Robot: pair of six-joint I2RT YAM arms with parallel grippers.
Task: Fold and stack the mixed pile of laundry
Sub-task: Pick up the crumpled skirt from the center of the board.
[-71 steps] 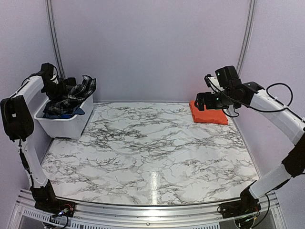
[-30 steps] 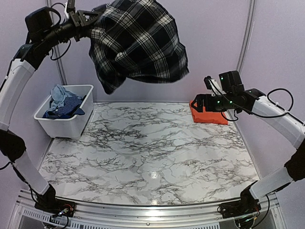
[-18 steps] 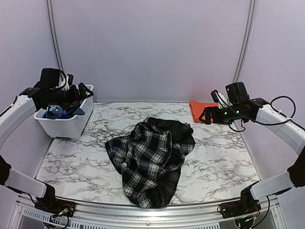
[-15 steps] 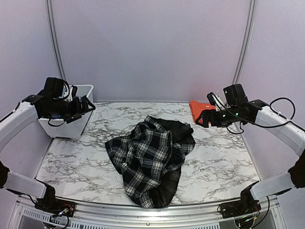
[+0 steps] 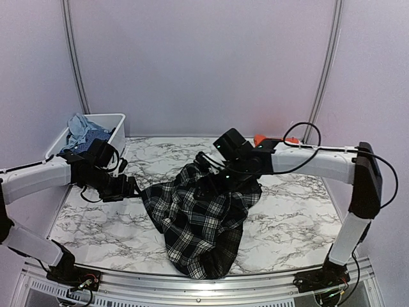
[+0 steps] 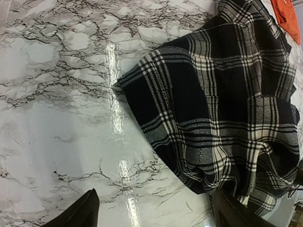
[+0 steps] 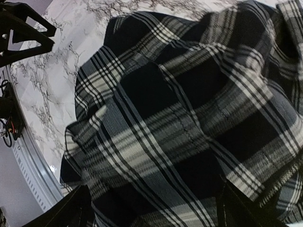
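Sprawling plaid piece [image 5: 201, 217], left fingers [image 6: 83, 213] spread beside, right fingers [image 7: 71, 210] spread above, white bin [image 5: 119, 131] back-left

— How much of the orange shirt [image 5: 259, 138] shows from above?
— Two slivers; the right arm [image 5: 313, 161] covers the rest. The left wrist view cuts it at the corner.
— And the blue cloth [image 5: 80, 128]?
— The bin [image 5: 119, 131] wall hides its lower part. The plaid cloth [image 7: 189, 109] runs past the right wrist view's edges.
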